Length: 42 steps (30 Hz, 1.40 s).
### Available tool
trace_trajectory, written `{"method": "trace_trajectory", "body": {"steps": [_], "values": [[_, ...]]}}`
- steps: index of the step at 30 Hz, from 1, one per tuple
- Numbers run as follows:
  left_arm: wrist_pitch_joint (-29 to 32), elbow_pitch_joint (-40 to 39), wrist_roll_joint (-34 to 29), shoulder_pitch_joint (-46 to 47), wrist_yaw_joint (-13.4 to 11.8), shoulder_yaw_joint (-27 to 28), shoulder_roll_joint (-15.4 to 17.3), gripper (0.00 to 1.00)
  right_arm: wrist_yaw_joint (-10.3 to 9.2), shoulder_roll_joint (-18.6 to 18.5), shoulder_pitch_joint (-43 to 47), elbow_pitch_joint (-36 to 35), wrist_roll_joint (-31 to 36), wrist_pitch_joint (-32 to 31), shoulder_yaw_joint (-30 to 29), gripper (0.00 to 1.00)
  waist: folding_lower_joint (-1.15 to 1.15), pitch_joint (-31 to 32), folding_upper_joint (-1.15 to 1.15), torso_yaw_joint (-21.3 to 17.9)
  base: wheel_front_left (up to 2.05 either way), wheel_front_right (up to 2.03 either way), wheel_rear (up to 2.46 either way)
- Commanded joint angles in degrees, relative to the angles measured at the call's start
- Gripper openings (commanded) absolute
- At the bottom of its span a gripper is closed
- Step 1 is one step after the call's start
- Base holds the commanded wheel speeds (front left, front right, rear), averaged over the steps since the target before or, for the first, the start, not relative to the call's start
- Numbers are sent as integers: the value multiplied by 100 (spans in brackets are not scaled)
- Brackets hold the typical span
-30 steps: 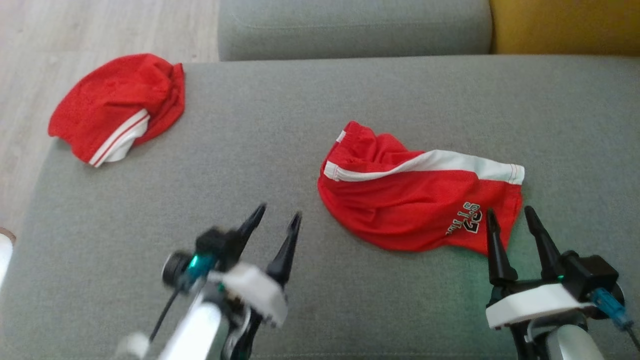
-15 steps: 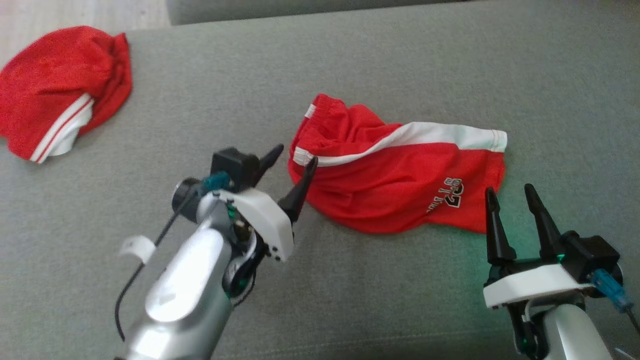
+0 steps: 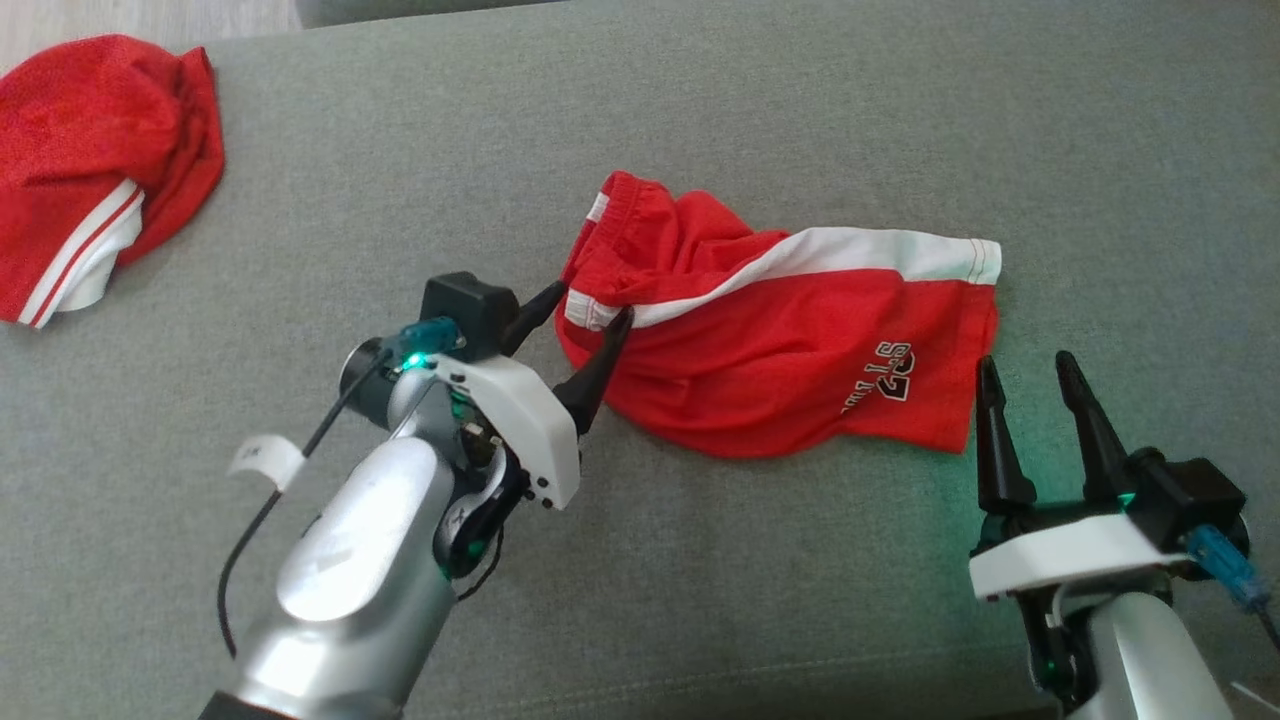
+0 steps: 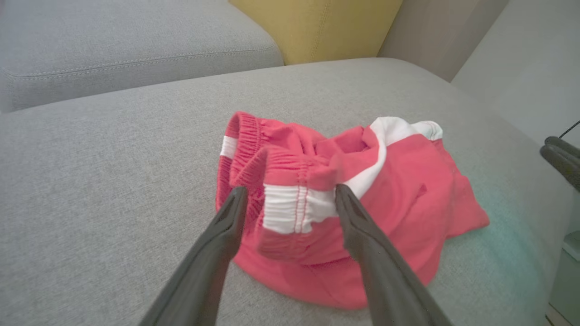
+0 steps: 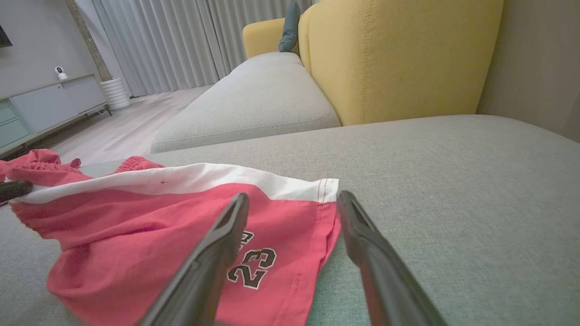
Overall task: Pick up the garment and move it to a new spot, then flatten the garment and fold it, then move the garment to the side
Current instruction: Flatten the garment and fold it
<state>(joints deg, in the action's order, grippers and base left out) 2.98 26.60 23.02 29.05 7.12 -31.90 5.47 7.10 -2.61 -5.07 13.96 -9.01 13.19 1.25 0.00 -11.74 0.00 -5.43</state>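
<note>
The shorts (image 3: 780, 340) lie crumpled near the middle of the grey seat (image 3: 700, 120). They are red, with a white stripe running from the waistband (image 4: 290, 203) to the hem (image 3: 985, 260) and a "23" print near the hem at the robot's right. The waistband end is bunched up and faces the robot's left.

The left tool (image 3: 590, 303) is at that end with its fingers spread wide. The white patch of the waistband sits in the gap between them, and the jaws are not closed on it. The right tool (image 3: 1027, 360) is just beside the hem corner by the print, also spread wide and holding nothing, with its fingertips over the seat.

A second red garment (image 3: 80, 170) with white stripes lies well apart at the seat's far left edge. Behind the seat stand a yellow backrest (image 5: 398, 59) and another grey cushion (image 5: 253, 104).
</note>
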Motion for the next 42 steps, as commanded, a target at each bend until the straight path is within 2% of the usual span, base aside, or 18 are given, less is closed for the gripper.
{"method": "trace_trajectory", "body": {"steps": [1, 6, 8, 9, 11, 13, 14, 16, 25, 29, 32, 37, 42], "values": [[-17, -285, 111, 203, 29, 163, 109, 100, 39, -27, -178, -144, -19, 83, 108, 100, 0, 2, 0, 10, 0, 0, 0], [126, -495, 231, 88, 30, 117, 177, 100, 39, -27, -184, -120, -11, 93, 113, 100, 0, 6, 0, 29, 0, 0, 0], [178, -540, 250, 62, 30, 97, 210, 88, 39, -27, -197, -110, -11, 96, 129, 100, 0, 4, 0, 21, 0, 0, 0], [198, -553, 258, 53, 27, 93, 220, 81, 39, -27, -204, -106, -12, 97, 139, 100, 0, 4, 0, 13, 0, 0, 0], [239, -573, 267, 43, 11, 83, 235, 51, 39, -27, -217, -105, -13, 99, 149, 100, 0, 0, 0, -5, 0, 0, 0], [259, -607, 280, 37, 0, 77, 245, 38, 39, -27, -224, -104, -11, 103, 140, 100, 0, -5, 0, -19, 0, 0, 0], [266, -626, 286, 34, -2, 75, 253, 27, 39, -27, -223, -101, -7, 105, 131, 100, 0, -6, 0, -23, 0, 0, 0], [259, -678, 296, 19, -15, 82, 280, 0, 39, -27, -216, -98, -3, 109, 113, 100, 0, -2, 0, -26, 0, 0, 0], [55, -1178, 387, -470, -285, 218, 404, 0, 39, -27, -341, -106, -117, 15, -291, 100, 0, 36, 0, 79, 0, 0, 0], [-43, -1343, 455, -748, -411, 271, 417, 0, 39, -27, -698, -79, 154, -358, -654, 100, 0, 37, 0, 145, 0, 0, 0], [-94, -1373, 474, -836, -448, 268, 394, 0, 39, -27, -949, 10, 203, -655, -693, 100, 0, 33, 0, 173, 0, 0, 0], [-221, -1359, 480, -931, -513, 217, 294, 0, 39, -65, -1611, 618, 126, -1566, -500, 100, 0, 19, 0, 230, 0, 0, 0], [-301, -1300, 481, -918, -533, 160, 214, 0, 39, -299, -2139, 1335, -66, -2011, -349, 100, 0, -33, 0, 313, 0, 0, 0]]}}
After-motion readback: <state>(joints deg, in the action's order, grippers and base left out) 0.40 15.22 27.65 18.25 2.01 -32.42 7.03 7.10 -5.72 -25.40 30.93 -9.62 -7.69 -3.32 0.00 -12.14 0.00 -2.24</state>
